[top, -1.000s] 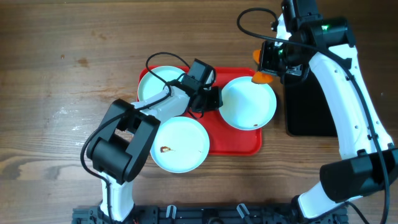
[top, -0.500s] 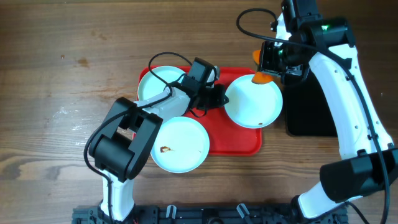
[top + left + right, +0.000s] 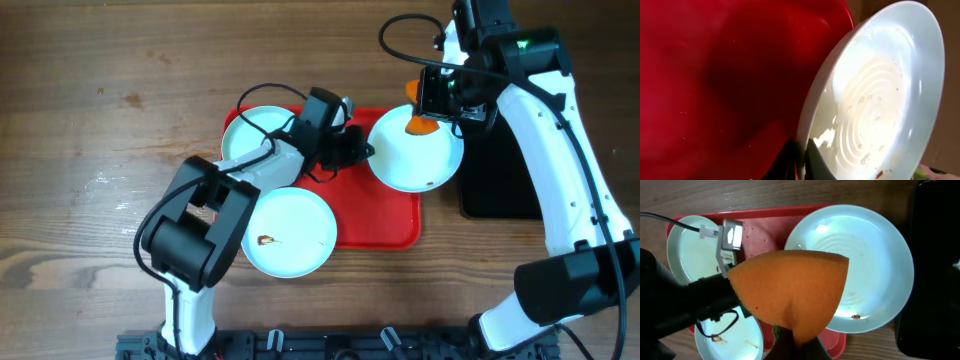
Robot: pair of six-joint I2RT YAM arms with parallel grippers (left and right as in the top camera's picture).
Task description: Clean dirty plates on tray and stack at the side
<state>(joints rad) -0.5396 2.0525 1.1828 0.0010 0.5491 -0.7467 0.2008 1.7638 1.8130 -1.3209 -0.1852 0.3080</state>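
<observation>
We see L gripper (image 3: 801, 162) pinching right plate (image 3: 415, 155) by its rim, plate overhanging red tray (image 3: 390, 225) edge; R gripper (image 3: 796, 347) clamps orange sponge (image 3: 790, 287) above it.

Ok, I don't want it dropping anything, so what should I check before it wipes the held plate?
1. Left gripper clamped on plate rim: ok.
2. Sponge held in right gripper: ok.
3. Sponge touching plate: cannot tell.
4. Plate clean: not ok, brown speck near its rim.
5. Plate wholly over tray: not ok, it overhangs the right rim toward the black tray.
</observation>
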